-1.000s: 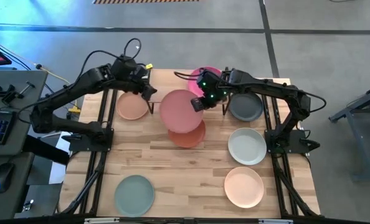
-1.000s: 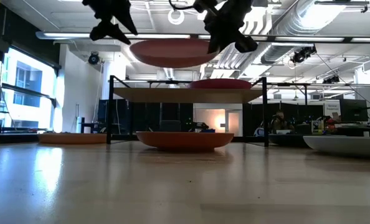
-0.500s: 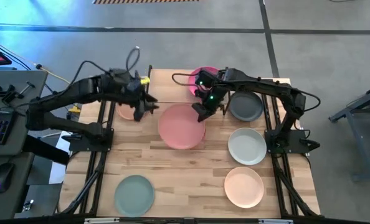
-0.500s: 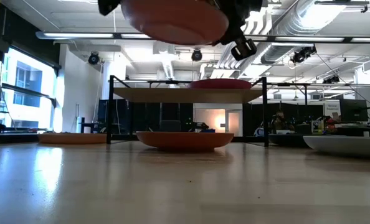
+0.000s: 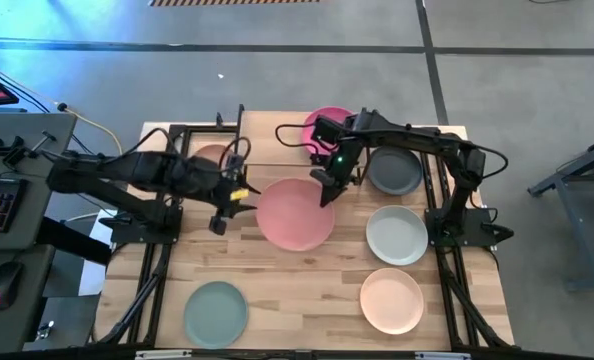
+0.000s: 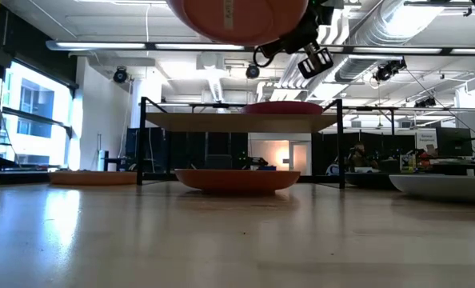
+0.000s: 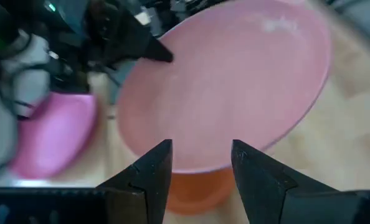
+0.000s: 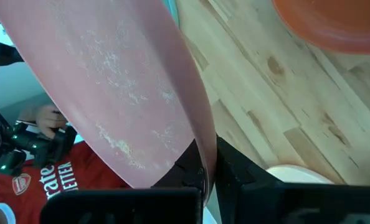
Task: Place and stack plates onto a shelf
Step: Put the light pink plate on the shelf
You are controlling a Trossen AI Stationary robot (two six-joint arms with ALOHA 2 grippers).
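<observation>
The right gripper [image 5: 326, 190] is clamped on the rim of the round light pink matte plate [image 5: 295, 213], holding it in the air above the terracotta plate [image 6: 237, 179] on the wooden table [image 5: 307, 290]. The left gripper [image 5: 227, 205] sits just beside the pink plate's other edge, fingers [image 7: 149, 173] parted and holding nothing. On the small wood-topped shelf [image 6: 241, 122] a magenta plate [image 5: 327, 125] rests. Grey [image 5: 397, 172], pale [image 5: 397, 235], cream [image 5: 392, 300] and sage green [image 5: 216, 311] plates lie on the table.

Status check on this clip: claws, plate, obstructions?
Right claw shut on round light pink plate, held aloft. Left claw open, off its rim. Terracotta plate sits underneath.
</observation>
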